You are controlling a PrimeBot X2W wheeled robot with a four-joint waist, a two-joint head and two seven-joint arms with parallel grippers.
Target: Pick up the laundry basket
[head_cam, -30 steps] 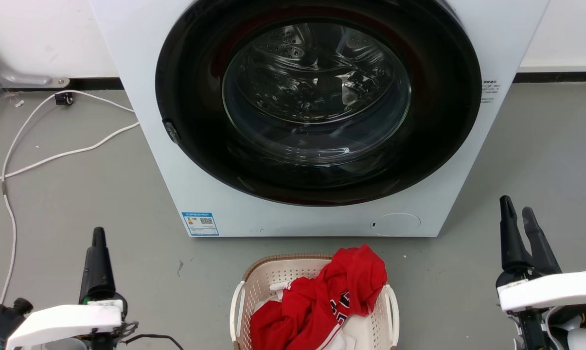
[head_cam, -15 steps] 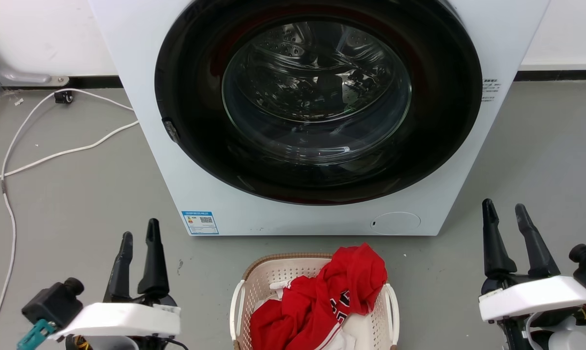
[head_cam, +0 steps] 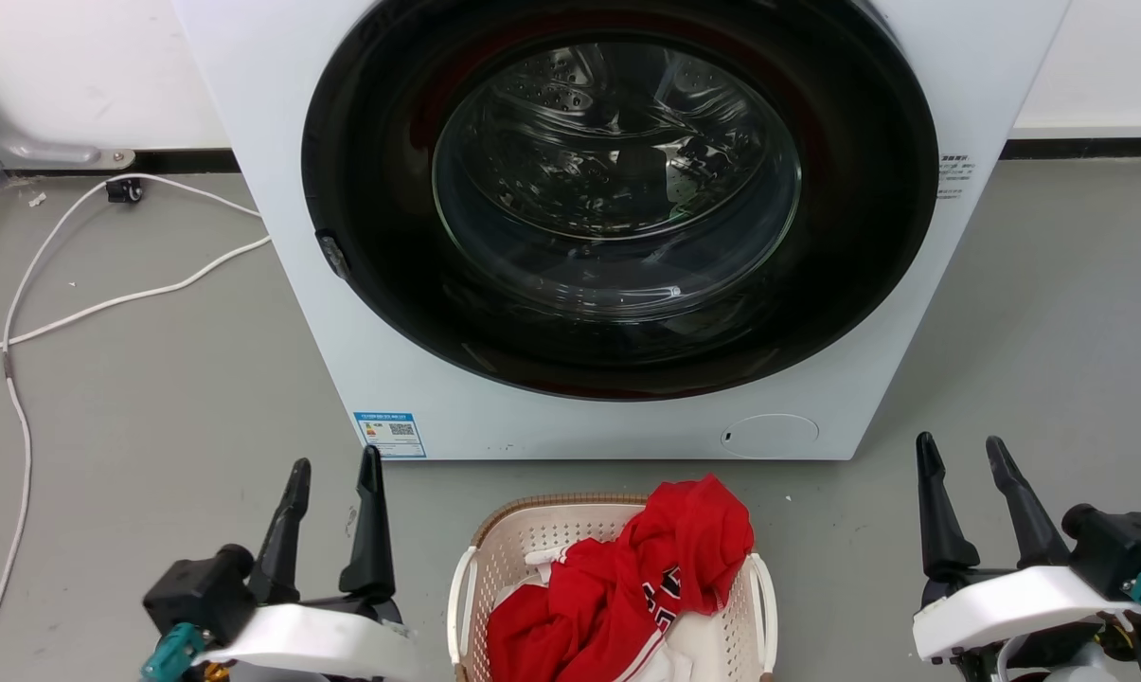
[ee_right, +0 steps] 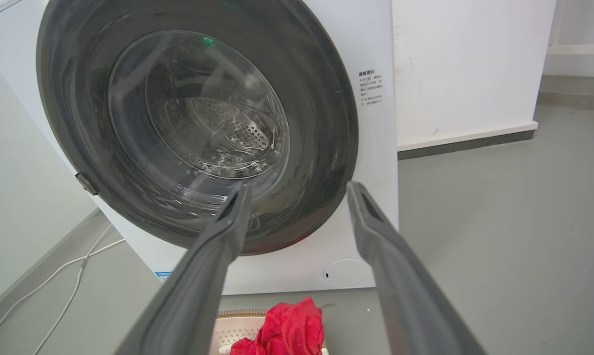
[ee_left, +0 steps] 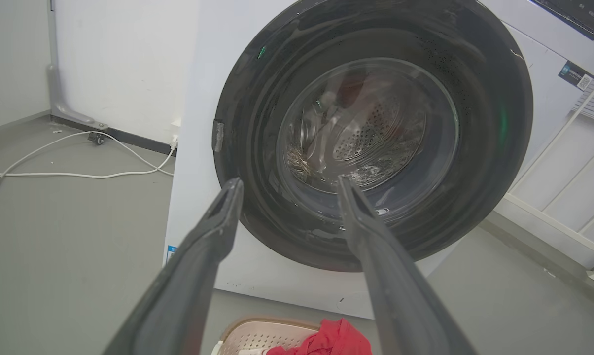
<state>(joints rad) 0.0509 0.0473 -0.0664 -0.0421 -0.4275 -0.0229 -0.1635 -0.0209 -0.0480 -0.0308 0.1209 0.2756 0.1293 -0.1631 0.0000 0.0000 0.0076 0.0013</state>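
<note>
Laundry basket, lower centre, on floor, holding red garment. Left tool, lower left: jaws apart, empty. Right tool, lower right: jaws apart, empty.

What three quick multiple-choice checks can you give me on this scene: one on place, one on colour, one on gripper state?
1. Where is the laundry basket?
A) inside the drum
B) on the floor before the washer
C) atop the washer

2. What colour is the garment heaped in it?
A) blue
B) green
C) red

3. How are the left gripper and right gripper?
A) both open, empty
B) both shut
C) left shut on a handle

Answers: B, it stands on the floor just below the washer's front. C, red cloth fills it. A, each gripper's fingers are spread with nothing between them, either side of the basket.
</note>
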